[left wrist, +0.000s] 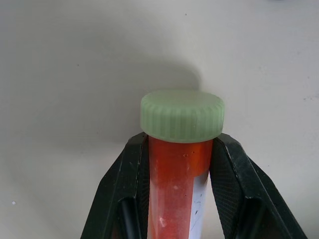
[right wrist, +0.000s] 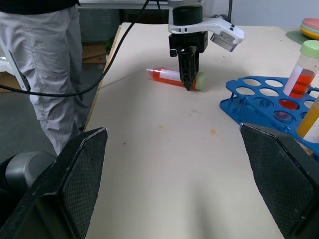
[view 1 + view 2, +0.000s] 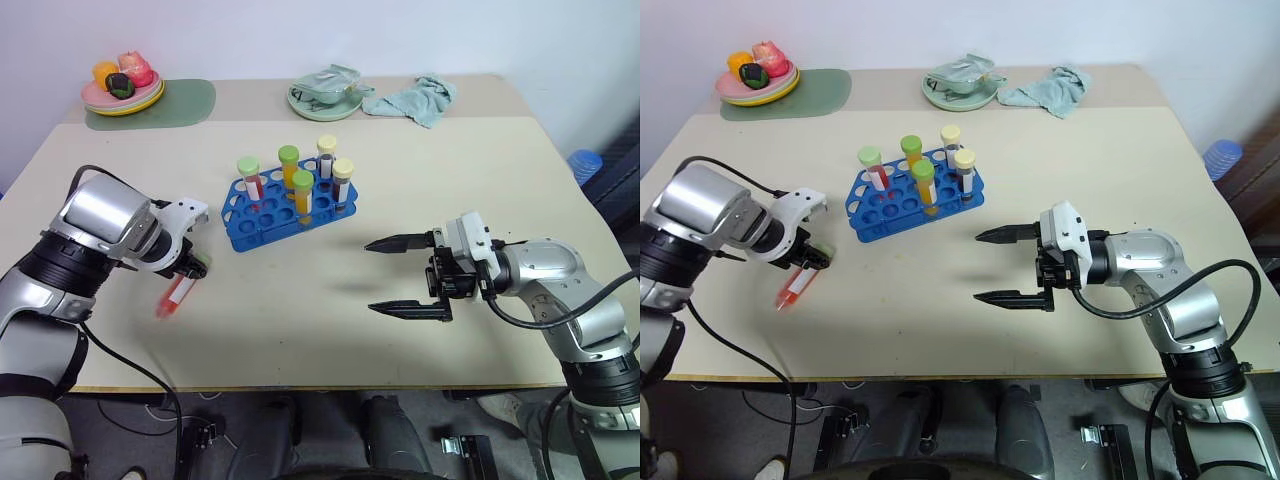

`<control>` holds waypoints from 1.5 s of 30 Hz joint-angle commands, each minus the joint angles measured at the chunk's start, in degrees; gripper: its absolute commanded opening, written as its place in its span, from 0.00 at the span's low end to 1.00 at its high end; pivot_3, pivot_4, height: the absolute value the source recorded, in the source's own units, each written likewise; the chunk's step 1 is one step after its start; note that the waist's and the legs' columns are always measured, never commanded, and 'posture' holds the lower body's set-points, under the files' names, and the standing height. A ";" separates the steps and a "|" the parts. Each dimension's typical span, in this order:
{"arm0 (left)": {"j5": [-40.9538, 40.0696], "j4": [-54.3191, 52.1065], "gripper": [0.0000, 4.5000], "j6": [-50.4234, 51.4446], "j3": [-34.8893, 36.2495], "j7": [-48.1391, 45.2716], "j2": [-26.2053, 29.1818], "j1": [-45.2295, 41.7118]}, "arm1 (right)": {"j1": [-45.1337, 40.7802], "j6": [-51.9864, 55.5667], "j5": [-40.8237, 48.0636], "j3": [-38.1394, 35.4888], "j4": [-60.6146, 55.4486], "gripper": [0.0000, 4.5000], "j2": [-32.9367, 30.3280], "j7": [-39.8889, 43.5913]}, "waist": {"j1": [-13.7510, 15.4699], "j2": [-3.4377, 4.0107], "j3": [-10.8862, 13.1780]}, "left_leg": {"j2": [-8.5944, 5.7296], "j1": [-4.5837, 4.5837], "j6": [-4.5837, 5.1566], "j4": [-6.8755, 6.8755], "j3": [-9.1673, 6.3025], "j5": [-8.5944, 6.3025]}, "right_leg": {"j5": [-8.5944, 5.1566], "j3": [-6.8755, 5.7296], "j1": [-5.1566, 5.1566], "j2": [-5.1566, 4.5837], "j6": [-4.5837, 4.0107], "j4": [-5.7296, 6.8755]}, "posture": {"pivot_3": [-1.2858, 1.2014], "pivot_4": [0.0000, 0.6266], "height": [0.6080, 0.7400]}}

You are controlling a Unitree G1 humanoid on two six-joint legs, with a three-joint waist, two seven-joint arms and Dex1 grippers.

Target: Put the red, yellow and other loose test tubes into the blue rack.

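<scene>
A red test tube (image 3: 175, 297) with a light-green cap (image 1: 182, 115) lies on the table, left of the blue rack (image 3: 285, 205). My left gripper (image 3: 192, 268) points down onto it and is shut on the tube just below the cap, with a black finger (image 1: 127, 189) on each side. In the right wrist view the tube (image 2: 167, 75) still rests flat on the tabletop. The rack holds several upright capped tubes of red, yellow-orange and dark liquid. My right gripper (image 3: 370, 277) hovers open right of the rack, pointing left, with nothing between its fingers.
At the back left, a plate of toy fruit (image 3: 122, 92) sits on a green mat (image 3: 190, 100). A plate (image 3: 325, 95) and a teal cloth (image 3: 415, 98) lie at the back centre. A person's legs (image 2: 45, 64) stand beside the table's front edge.
</scene>
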 commanded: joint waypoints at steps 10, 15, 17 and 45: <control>-7.81 -37.25 0.36 0.66 36.74 6.83 -2.63 11.33 | -2.99 -0.31 1.44 -1.50 2.73 0.97 1.29 0.29 | 0.25 -0.01 0.01 | 0.04 -0.01 0.00 -0.01 0.03 0.00 | 0.00 0.01 -0.03 -0.03 -0.01 0.00 | 0.52 0.24 1.00; -7.31 -45.25 0.36 -18.72 48.99 13.52 -21.64 15.38 | -5.18 0.84 1.02 -1.67 4.03 0.97 1.57 -1.35 | 0.50 -0.02 -0.04 | 0.01 0.00 -0.03 0.06 0.02 0.01 | 0.02 -0.05 0.13 -0.09 0.00 -0.16 | 0.52 0.24 1.00; -4.82 -44.20 0.36 -26.34 49.76 17.19 -27.37 15.61 | -6.32 0.82 -1.03 -1.65 5.22 0.97 1.71 -4.07 | 0.35 -0.05 -0.04 | 0.04 0.00 -0.04 0.06 0.00 0.02 | 0.02 -0.10 0.12 -0.07 -0.01 -0.17 | 0.52 0.24 1.00; 17.31 -17.57 0.36 -81.71 28.22 18.53 -41.03 30.83 | -0.19 7.18 -4.16 -7.62 -1.08 0.97 1.54 -23.56 | 1.41 -0.03 -0.05 | -0.05 0.00 0.02 0.04 0.08 -0.01 | 0.03 -0.05 0.13 -0.11 -0.01 -0.23 | 0.52 0.24 1.00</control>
